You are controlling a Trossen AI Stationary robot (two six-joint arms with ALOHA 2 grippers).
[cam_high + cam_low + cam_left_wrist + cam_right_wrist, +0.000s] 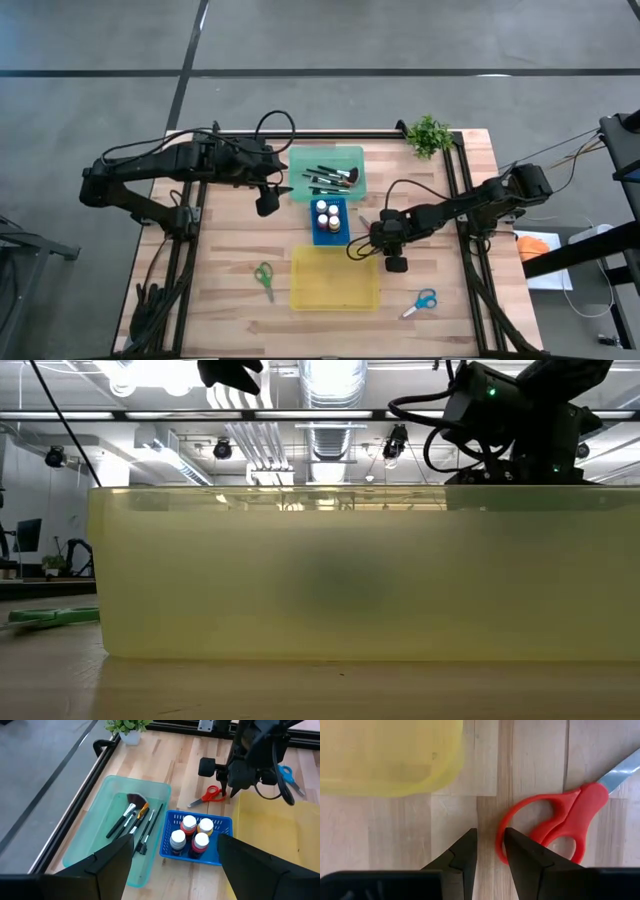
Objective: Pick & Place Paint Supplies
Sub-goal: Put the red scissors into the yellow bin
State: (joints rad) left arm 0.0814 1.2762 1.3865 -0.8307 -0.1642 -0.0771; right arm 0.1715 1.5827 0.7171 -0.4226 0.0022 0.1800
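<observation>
Your table (230, 300) carries three trays down its middle: a green tray (352, 157) of brushes (330, 178) toward the far edge, a small blue basket (329, 238) holding four white-capped paint bottles (190, 836) next to it, and an empty yellow tray (335, 278) toward the near edge. Three pairs of scissors are not yet put away: the green scissors (264, 277) lie left of the yellow tray, the blue scissors (423, 301) lie near its right side toward the near right corner, and the red scissors (570, 820) lie on the bare wood just right of the blue basket, beyond the yellow tray's far right corner.

You look to be at the pick of the red scissors. Your right gripper (490, 851) is low over the wood beside the red handle loop, its fingers part open, with the loop's rim between them. Your left gripper (172, 852) hangs released over the green tray and blue basket, holding nothing.

Next, I judge you need to close the right fingers on the loop's rim. The scissors lie flat, so a shallow pinch may slip.
</observation>
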